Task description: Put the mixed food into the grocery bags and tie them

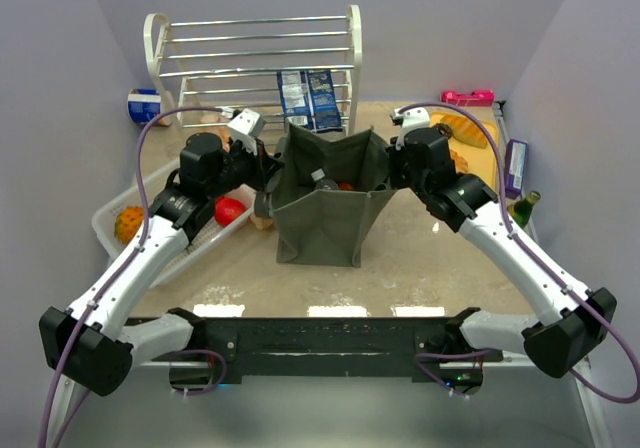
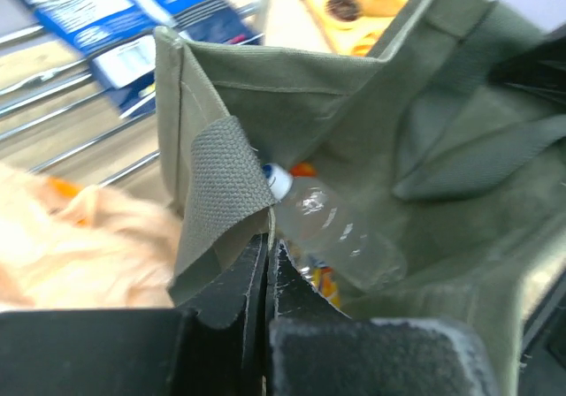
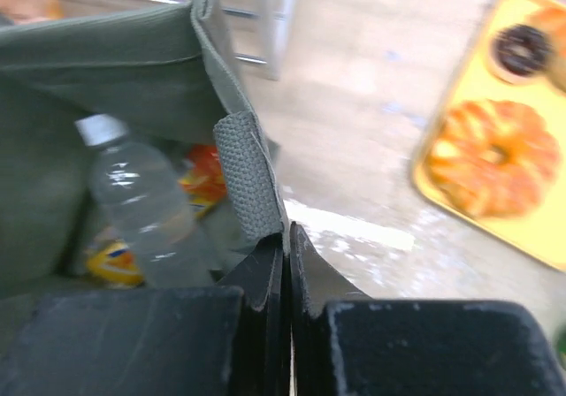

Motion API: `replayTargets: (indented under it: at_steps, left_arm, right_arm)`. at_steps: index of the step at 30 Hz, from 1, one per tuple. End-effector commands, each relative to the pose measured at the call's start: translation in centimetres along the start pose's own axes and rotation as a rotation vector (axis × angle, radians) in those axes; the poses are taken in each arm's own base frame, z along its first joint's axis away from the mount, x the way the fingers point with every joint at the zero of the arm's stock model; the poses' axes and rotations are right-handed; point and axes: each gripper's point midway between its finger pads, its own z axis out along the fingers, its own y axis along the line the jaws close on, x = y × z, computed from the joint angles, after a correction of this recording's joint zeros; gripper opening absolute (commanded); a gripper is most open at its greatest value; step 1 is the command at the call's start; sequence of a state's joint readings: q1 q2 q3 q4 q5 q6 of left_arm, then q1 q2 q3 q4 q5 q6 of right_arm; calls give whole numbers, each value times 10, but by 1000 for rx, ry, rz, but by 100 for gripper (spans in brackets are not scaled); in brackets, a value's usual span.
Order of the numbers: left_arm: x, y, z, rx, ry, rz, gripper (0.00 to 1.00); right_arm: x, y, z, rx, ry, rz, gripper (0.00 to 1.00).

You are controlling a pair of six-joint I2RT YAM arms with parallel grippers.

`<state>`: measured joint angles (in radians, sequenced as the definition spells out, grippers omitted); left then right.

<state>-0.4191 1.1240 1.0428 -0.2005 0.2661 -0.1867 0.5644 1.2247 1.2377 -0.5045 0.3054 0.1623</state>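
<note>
The olive-green tote [image 1: 325, 218], one of the grocery bags, stands open mid-table. My left gripper [image 1: 272, 173] is shut on its left rim, pinching the fabric at the webbing strap [image 2: 225, 179]. My right gripper [image 1: 392, 168] is shut on the right rim at the other strap [image 3: 250, 179]. Inside the tote lie a clear bottle [image 2: 336, 232] with a white cap and an orange packet [image 3: 205, 177]. The peach plastic bag [image 2: 80, 237] lies crumpled left of the tote. Blue snack packets [image 1: 308, 98] lean behind it. A red fruit [image 1: 230, 210] and an orange one [image 1: 128, 223] sit in the white tray [image 1: 108, 208].
A white wire rack [image 1: 255, 53] stands at the back. A yellow tray of doughnuts [image 3: 513, 157] lies at the right. A purple box [image 1: 516, 166], a green bottle [image 1: 524, 208] and a pink item [image 1: 468, 97] line the right wall. A blue can [image 1: 143, 105] sits at the back left.
</note>
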Motion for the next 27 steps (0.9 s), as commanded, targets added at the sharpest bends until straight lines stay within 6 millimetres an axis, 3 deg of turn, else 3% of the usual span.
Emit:
replayTargets:
  at_steps: [1, 5, 6, 8, 9, 12, 14, 16, 18, 27]
  left_arm:
    - [-31, -37, 7, 203, -77, -9, 0]
    - [-37, -39, 13, 213, -88, -11, 2]
    - [-42, -32, 13, 173, -107, -10, 27]
    - [-53, -19, 11, 99, -153, -6, 56]
    - [-57, -6, 12, 24, -174, -14, 77]
    - [-63, 23, 10, -96, -210, -56, 90]
    - [-78, 42, 5, -138, -287, -98, 92]
    - [-74, 61, 3, -170, -315, -142, 95]
    - [-77, 65, 6, -160, -373, -189, 96]
    - [-52, 82, 76, -55, -385, -393, 86]
  right_arm:
    - [-16, -76, -29, 356, -42, -43, 0]
    - [-1, -114, -31, 489, 11, -51, 0]
    - [1, -114, -29, 483, 15, -50, 0]
    - [3, -116, -29, 488, 22, -50, 0]
    - [2, -118, -30, 495, 19, -47, 0]
    - [-1, -128, -34, 524, 20, -43, 0]
    - [-5, -134, -36, 538, 16, -39, 0]
    - [-5, -134, -36, 533, 19, -37, 0]
    - [-3, -130, -31, 505, 29, -38, 0]
    - [2, -120, -23, 449, 47, -30, 0]
